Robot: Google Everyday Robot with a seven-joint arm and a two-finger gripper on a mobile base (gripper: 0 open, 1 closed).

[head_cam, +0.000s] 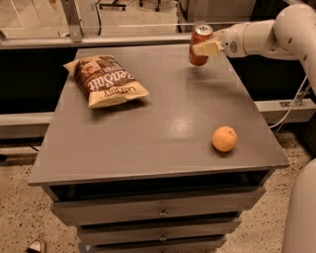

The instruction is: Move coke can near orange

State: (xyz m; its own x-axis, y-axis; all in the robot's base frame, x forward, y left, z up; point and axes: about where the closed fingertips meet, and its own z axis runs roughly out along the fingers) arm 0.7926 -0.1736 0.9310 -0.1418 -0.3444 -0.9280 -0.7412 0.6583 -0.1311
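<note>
Coke can (197, 38) | clamped in gripper (201, 48) (far right) | orange (224, 139) well apart

This looks like a robotics lab or test bay inside an office building: a plain grey surface (163, 123) tops a metal cabinet of drawers (160, 211) on a speckled hard floor (19, 207). A metal-framed glass partition (39, 20) stands behind it, with chair casters (148, 5) beyond. A white robot arm (266, 34) trails a loose cable (291, 106), and its gripper (201, 47) is at the surface's far right corner, fingers clasped on the coke can (198, 37).
</note>
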